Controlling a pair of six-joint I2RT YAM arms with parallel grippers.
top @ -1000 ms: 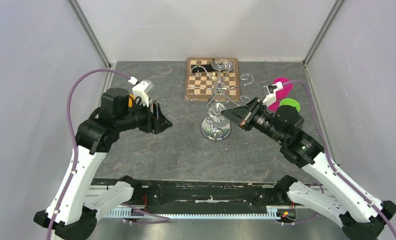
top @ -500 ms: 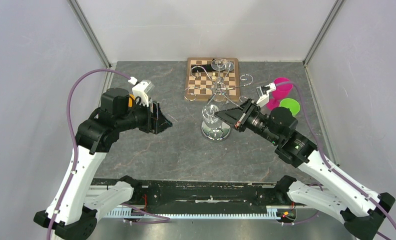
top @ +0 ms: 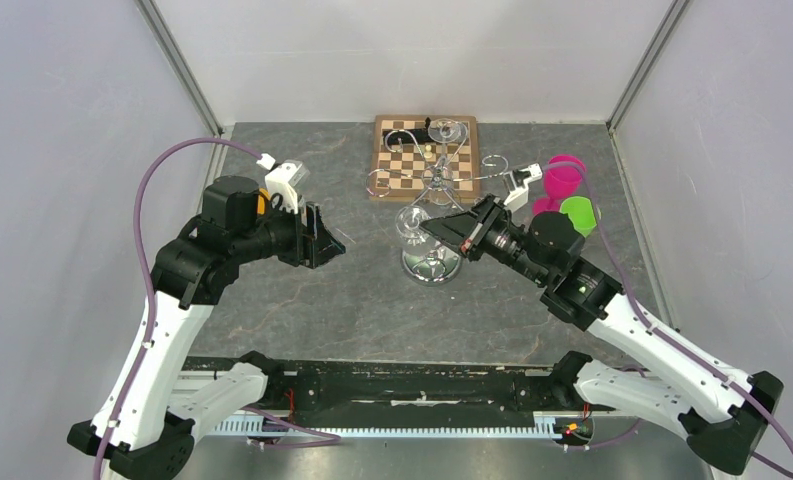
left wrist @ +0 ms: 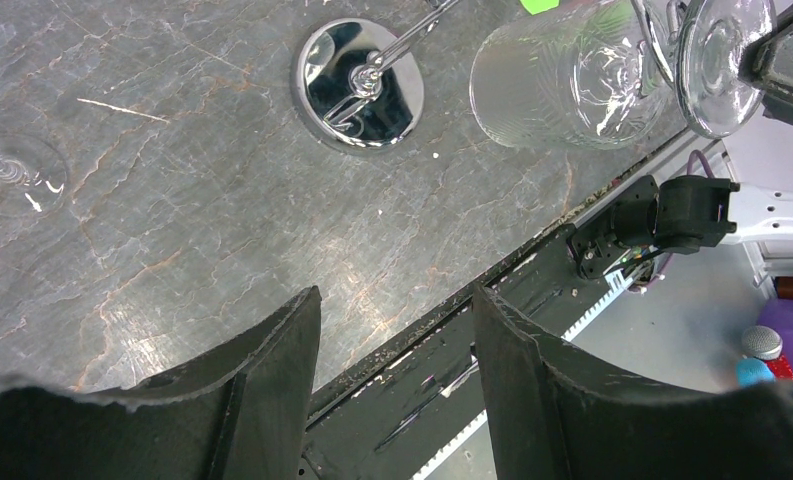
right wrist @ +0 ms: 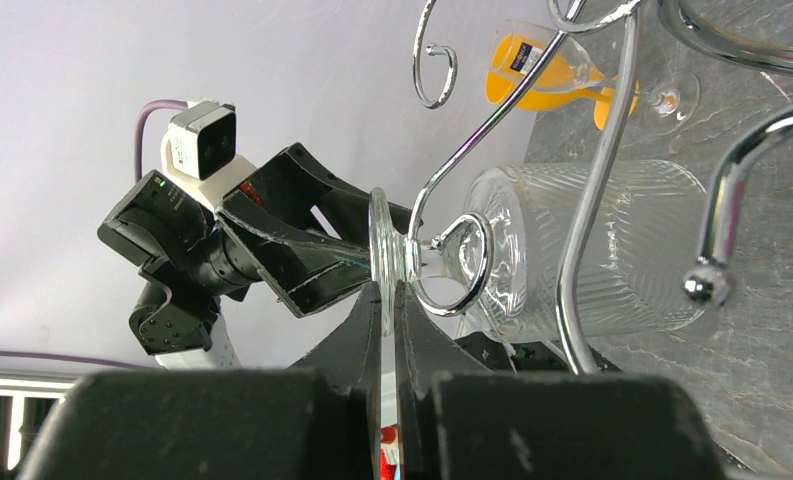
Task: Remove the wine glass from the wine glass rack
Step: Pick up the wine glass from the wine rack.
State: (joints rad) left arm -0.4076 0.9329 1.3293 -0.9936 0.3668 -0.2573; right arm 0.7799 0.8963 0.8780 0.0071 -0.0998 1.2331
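Starting overhead: wine glass rack (top: 433, 264), mirrored round base on the grey stone table (top: 302, 310), thin stem rising to curled hook arms. Wine glass (top: 410, 223), clear and ribbed, hangs at the rack's left side, above the base. Right gripper (top: 427, 226), jaws clenched, is at the glass. Left gripper (top: 329, 242), jaws parted and empty, sits well apart to the left. Wooden chessboard (top: 404, 160) lies behind the rack. Pink goblet (top: 564, 176) and green cup are to the right.

Left wrist view: left gripper (left wrist: 392, 335), both fingers (left wrist: 262, 390) spread with nothing between them, above the table's near edge. Rack base (left wrist: 358, 84) reflects its own stem. Wine glass (left wrist: 570, 72) hangs upside down in the air, foot toward the right gripper (left wrist: 784, 62).

Right wrist view: right gripper (right wrist: 387, 300), fingers pinched on the rim of the wine glass (right wrist: 582, 250) foot. The glass stem sits inside a hook loop of the wine glass rack (right wrist: 594, 200). Second glass (right wrist: 547, 62), orange bowl, stands on the table behind.
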